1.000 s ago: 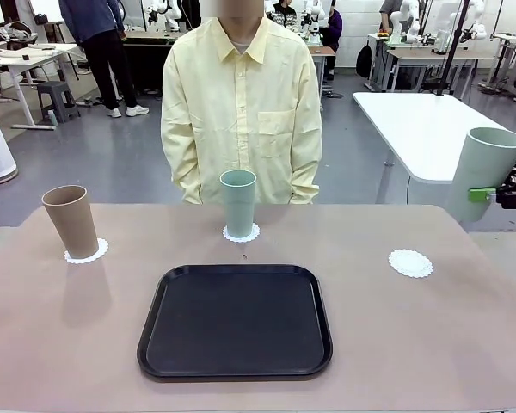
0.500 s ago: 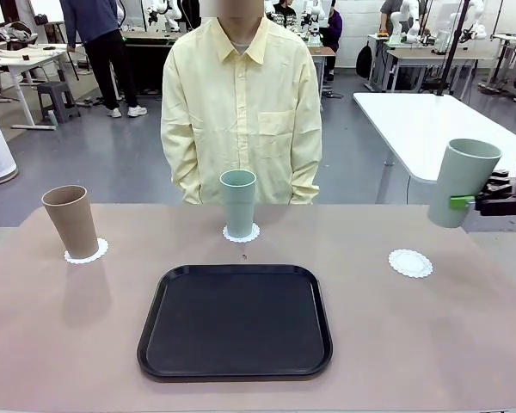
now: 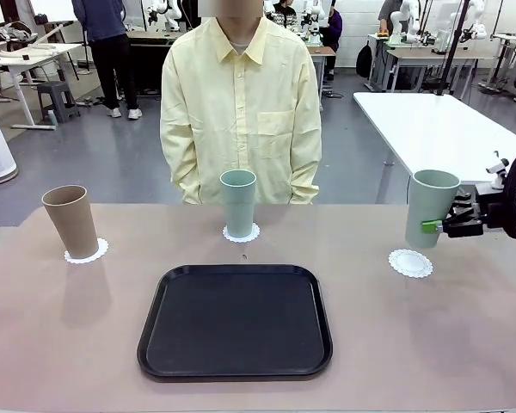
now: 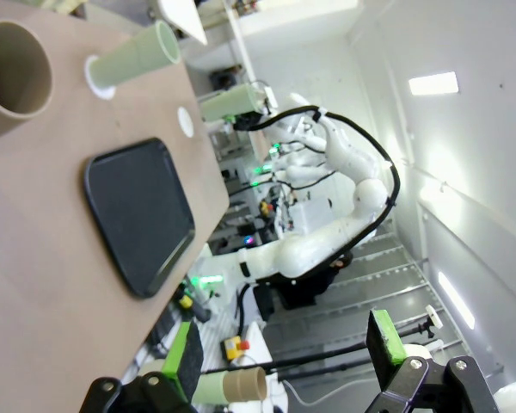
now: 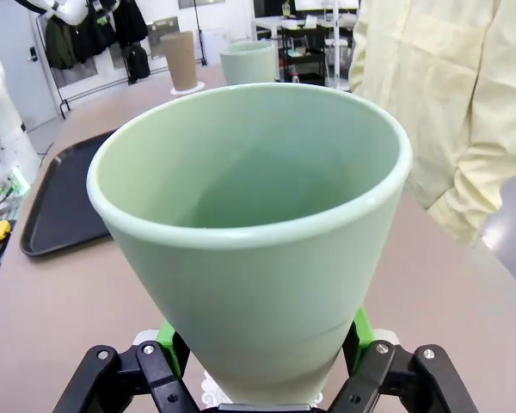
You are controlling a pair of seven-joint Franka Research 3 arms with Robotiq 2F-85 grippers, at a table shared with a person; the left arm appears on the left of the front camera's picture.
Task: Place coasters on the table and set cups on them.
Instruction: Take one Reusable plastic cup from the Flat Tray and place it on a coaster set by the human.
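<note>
Because two of the three cups already stand on their coasters, the brown cup (image 3: 70, 221) far off to the left of my right gripper (image 3: 433, 226) and a pale green cup (image 3: 238, 202) nearer, by the person's (image 3: 241, 103) side of the bench (image 3: 86, 344), I judge the last placement is what I am in the middle of. That gripper is clamped on the third cup (image 3: 430, 208), green pads pressed against its lower wall on either side, and I carry it upright with the mouth up so it can go straight down onto its base. Seen from that wrist, the cup (image 5: 258, 232) rises directly out from between my fingers.

Its target, the bare coaster (image 3: 410, 262), lies just below the held cup and slightly toward the centre of the bench from my gripper; the cup's base hangs above it, apart from it, and looks nearly but not quite centred over the lace. I would judge a short lowering, with a small shift inward, is what remains.

Between the placed cups and my side of the bench sits the black tray (image 3: 236, 320), well left of my right gripper and out of its path. My left gripper (image 4: 284, 361) hangs with its jaws wide apart on nothing, off to the side of the work.
</note>
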